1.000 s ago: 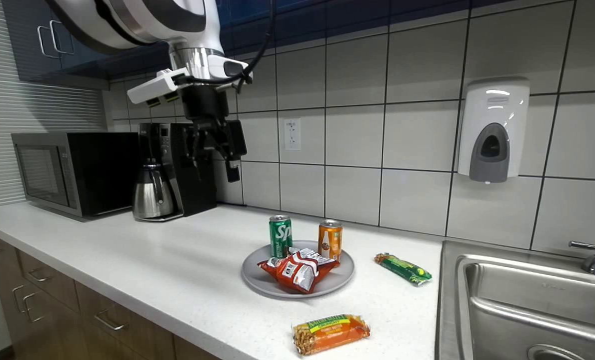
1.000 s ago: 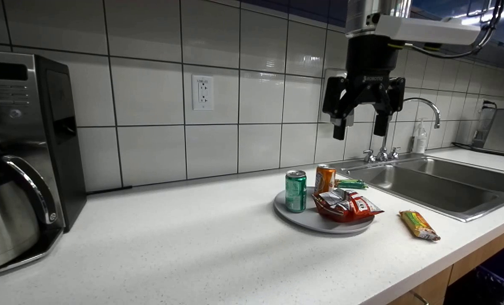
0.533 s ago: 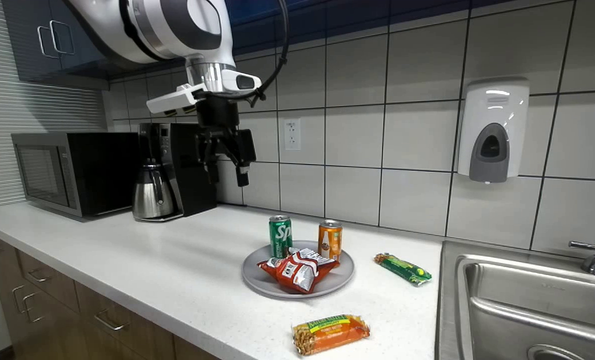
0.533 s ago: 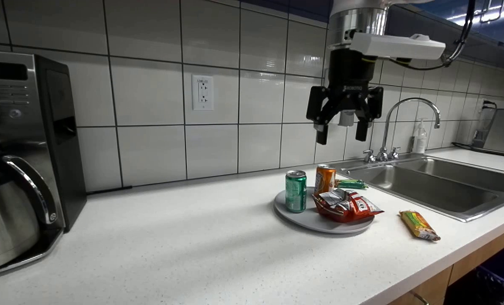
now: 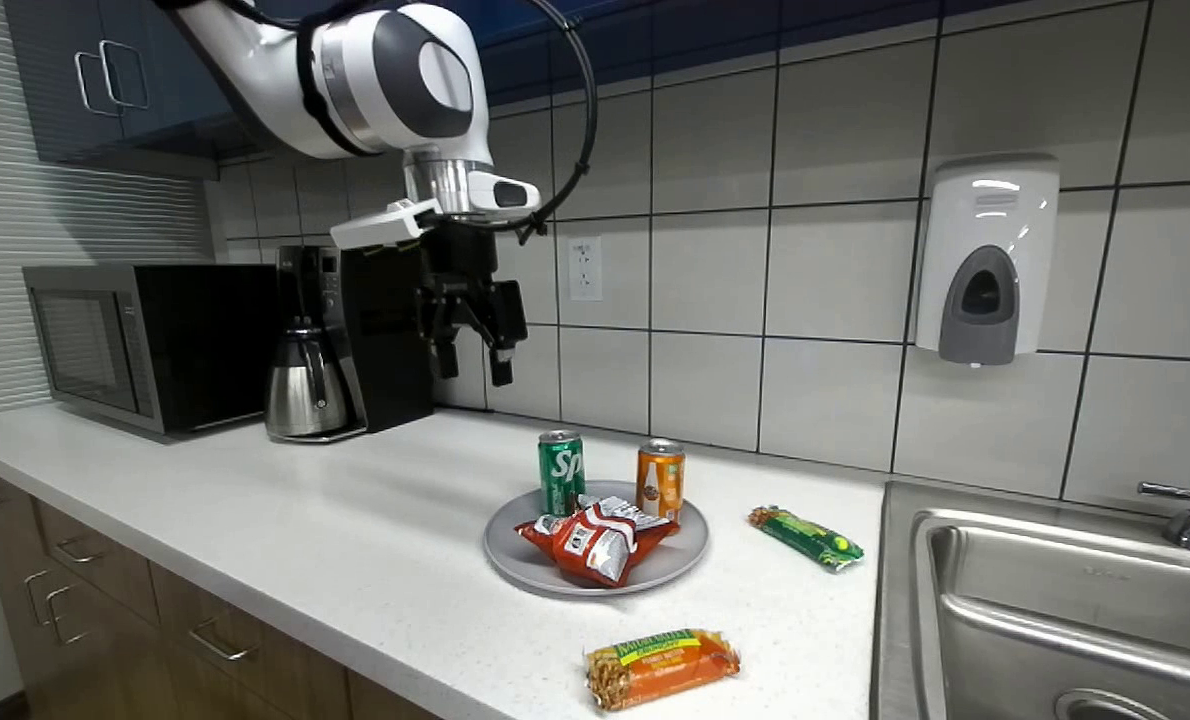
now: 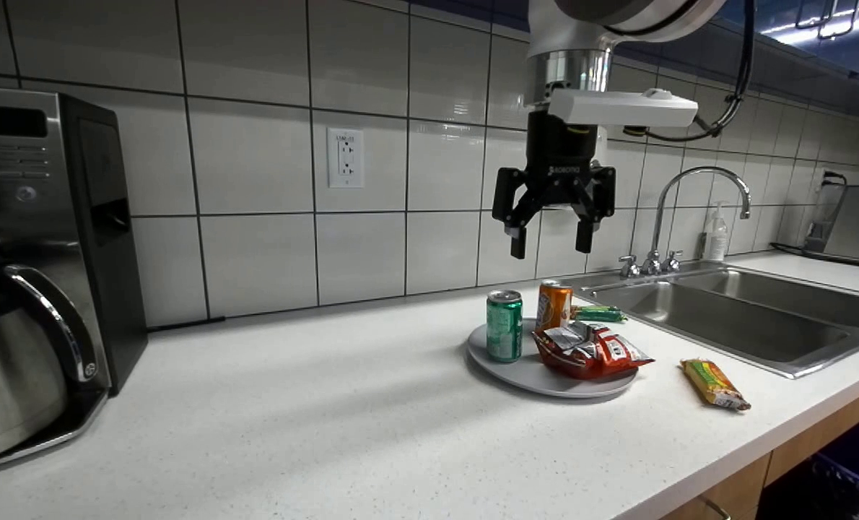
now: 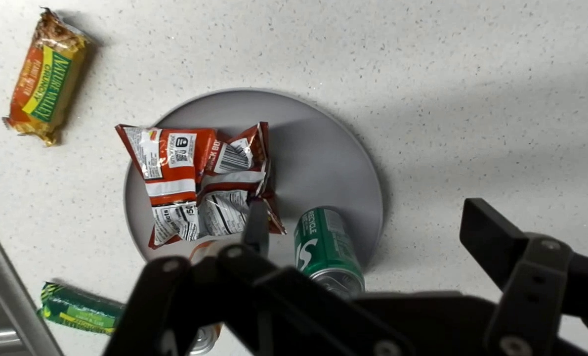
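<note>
Grey plate holds a green can, an orange can and a red bag; the gripper hangs higher, jaws spread.

Both exterior views slant toward the plate, which the wrist view shares from above, seemingly closer.

Soft shadows streak the pale table. Glare spots the soap dispenser. The wrist view's claw looks dark, slightly unsharp.

"Orange wrapper reads "NATURE VALLEY CRUNCHY" — green can, "RECYCLE" — gripper, "ROBOTIQ".
</note>
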Motion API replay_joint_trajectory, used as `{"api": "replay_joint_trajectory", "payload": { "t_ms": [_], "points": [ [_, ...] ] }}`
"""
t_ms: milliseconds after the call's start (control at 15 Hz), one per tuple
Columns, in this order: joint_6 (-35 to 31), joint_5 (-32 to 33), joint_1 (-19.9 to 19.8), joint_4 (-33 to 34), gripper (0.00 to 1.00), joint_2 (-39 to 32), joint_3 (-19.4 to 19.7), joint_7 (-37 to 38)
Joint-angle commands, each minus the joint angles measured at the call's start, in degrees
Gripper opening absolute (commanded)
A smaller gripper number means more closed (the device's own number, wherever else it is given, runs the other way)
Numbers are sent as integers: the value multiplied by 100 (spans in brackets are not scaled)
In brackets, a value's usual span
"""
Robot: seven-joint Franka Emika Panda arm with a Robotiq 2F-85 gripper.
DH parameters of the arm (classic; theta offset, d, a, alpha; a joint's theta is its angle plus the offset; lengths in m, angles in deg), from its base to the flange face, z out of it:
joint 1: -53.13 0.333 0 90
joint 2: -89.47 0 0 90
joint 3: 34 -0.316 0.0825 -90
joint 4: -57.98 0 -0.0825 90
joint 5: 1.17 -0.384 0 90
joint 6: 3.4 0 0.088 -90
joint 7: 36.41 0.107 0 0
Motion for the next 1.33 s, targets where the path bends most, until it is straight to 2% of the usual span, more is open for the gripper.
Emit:
{"api": "replay_joint_trajectory", "payload": {
  "t_ms": [0,1267],
  "points": [
    [112,249,148,495,100,-490,131,283],
    [273,234,565,2208,100,-2274,802,393]
  ]
}}
